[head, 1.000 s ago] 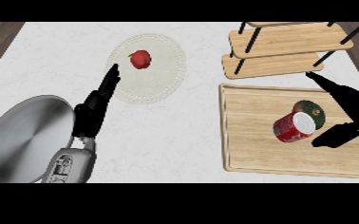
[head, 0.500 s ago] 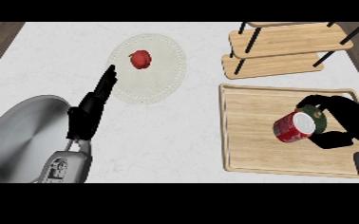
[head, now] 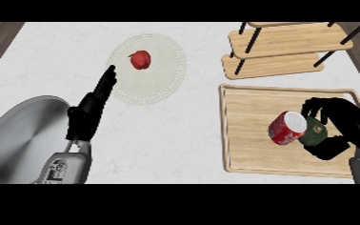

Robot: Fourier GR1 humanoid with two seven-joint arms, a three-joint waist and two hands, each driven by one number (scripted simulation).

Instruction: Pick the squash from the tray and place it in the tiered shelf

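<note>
Right hand (head: pixel 330 124) curled round green squash (head: pixel 314 132) on tray (head: pixel 243 124), beside red can (head: pixel 287 127); tiered shelf (head: pixel 295 47) just beyond tray edge.

We see a wooden tray (head: pixel 246 124) at right, the right hand (head: pixel 330 124) curled round a dark green squash (head: pixel 314 132) (partly hidden), a red can (head: pixel 287 127) touching it, a tiered shelf (head: pixel 295 47) above, the left hand (head: pixel 88 109) open beside a white placemat (head: pixel 158 71) bearing a red fruit (head: pixel 141 59), a metal pan (head: pixel 28 143) at lower left.
</note>
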